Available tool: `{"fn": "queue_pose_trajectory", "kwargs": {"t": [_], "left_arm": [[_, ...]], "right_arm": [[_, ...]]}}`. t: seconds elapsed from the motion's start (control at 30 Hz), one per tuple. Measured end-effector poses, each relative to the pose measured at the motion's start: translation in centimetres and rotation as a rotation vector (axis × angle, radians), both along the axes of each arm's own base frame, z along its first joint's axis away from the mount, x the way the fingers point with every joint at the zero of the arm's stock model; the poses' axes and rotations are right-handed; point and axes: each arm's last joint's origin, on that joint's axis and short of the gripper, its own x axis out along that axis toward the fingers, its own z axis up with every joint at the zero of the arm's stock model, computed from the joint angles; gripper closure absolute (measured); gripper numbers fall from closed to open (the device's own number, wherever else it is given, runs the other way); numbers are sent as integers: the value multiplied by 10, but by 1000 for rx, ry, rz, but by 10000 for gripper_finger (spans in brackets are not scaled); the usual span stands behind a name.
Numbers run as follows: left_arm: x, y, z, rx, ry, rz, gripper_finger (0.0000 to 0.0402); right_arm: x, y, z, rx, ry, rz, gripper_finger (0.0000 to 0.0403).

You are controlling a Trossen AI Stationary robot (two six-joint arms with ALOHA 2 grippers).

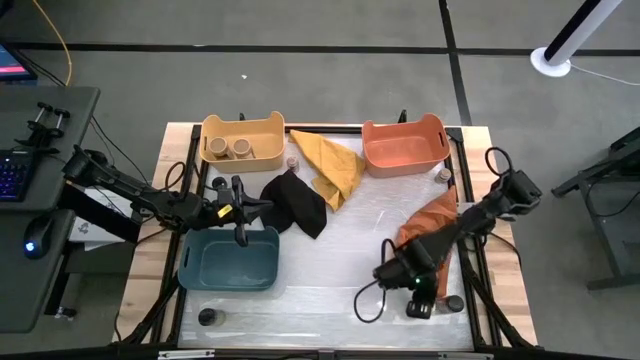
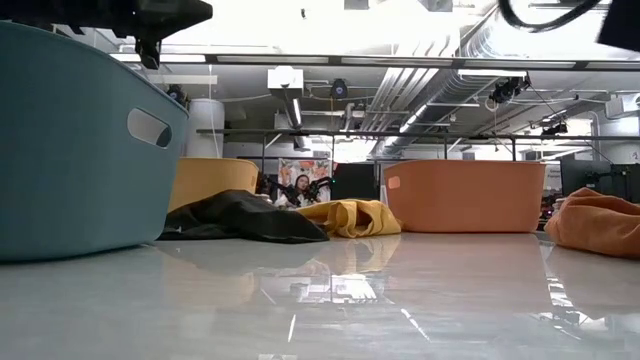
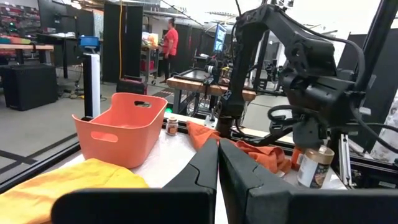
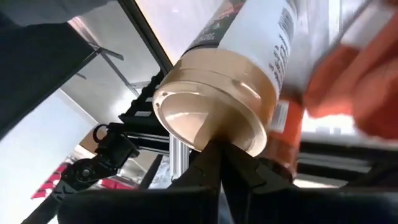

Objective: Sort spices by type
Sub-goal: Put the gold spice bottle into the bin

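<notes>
We can read no text anywhere. The tan-topped spice jar (image 4: 249, 68) close to the right wrist camera carries a white label with dark print, but the lettering is too blurred for us to make out. The jar (image 3: 314, 167) seen from the left wrist also has a label we cannot read. The poster (image 2: 305, 172) in the room behind is illegible too.

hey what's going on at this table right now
A two-arm robot is sorting spice jars into bins. The right gripper, shut, is down at the near right corner of the table, pressed against a tan-topped jar beside the orange cloth. The left gripper hangs shut over the blue bin. Two jars already sit in the yellow bin; the orange bin looks empty.
</notes>
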Motion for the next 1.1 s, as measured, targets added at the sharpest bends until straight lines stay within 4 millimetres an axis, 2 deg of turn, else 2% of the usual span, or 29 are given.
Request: {"fn": "queue_pose_trajectory", "kwargs": {"t": [0.27,0.4,0.67,0.93,1.0,1.1], "left_arm": [[0,1,0,-2,-1,20,401],[0,1,0,-2,-2,22,401],[0,1,1,-5,-9,23,401],[0,1,1,-5,-9,23,402],[0,1,1,-14,-11,22,401],[0,1,0,-43,-14,20,402]], "right_arm": [[22,-32,1,17,-166,10,403],[34,-49,9,-13,-269,21,403],[70,-86,51,-280,-588,68,403],[88,-126,90,-627,-783,103,403],[90,-133,97,-650,-810,97,403],[92,-133,102,-570,-837,85,403]]}}
